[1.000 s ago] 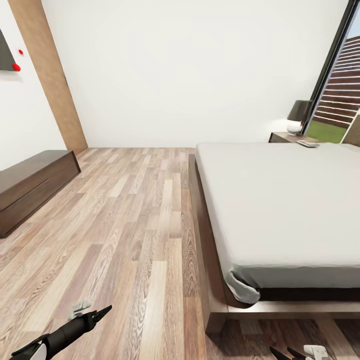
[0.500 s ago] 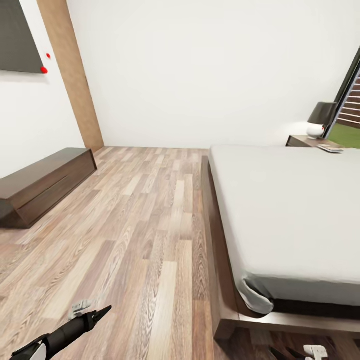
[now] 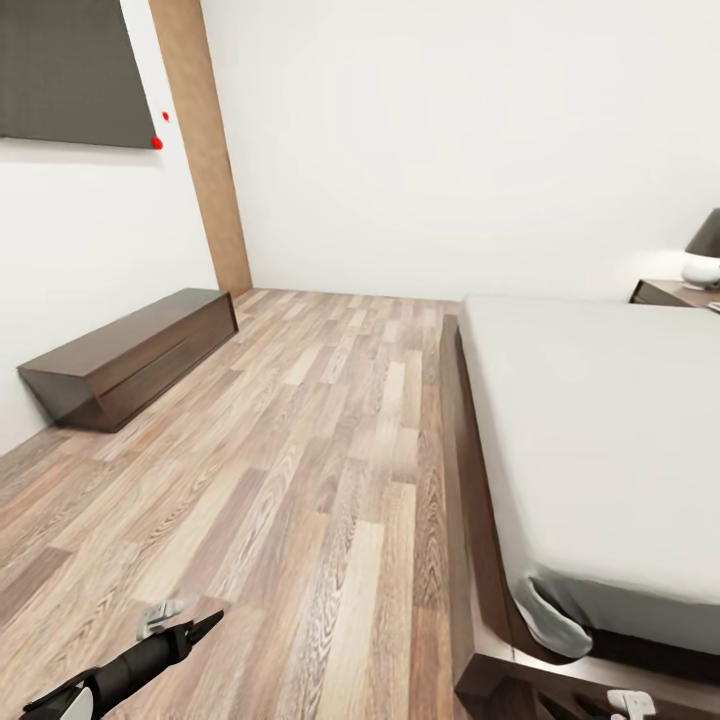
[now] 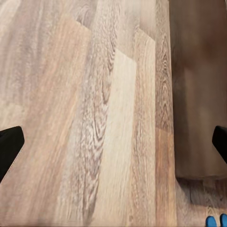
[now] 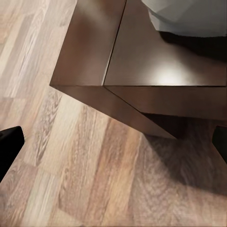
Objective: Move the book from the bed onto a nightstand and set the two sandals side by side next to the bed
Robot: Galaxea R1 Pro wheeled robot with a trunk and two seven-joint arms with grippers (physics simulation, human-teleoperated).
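Bed (image 3: 600, 450) fills the right of the head frame, nightstand (image 3: 668, 292) upper right. Blue sandals (image 4: 216, 221) peek at the left wrist frame's bottom corner. Left gripper (image 4: 113, 142) and right gripper (image 5: 113, 142) both spread wide, holding nothing.

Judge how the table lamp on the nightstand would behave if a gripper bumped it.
The lamp looks top-heavy: a wide dark shade over a small rounded white base, so it would probably tip rather than slide. It stands on the nightstand, cut off by the picture's edge, so a fall seems possible. The base may be fragile.
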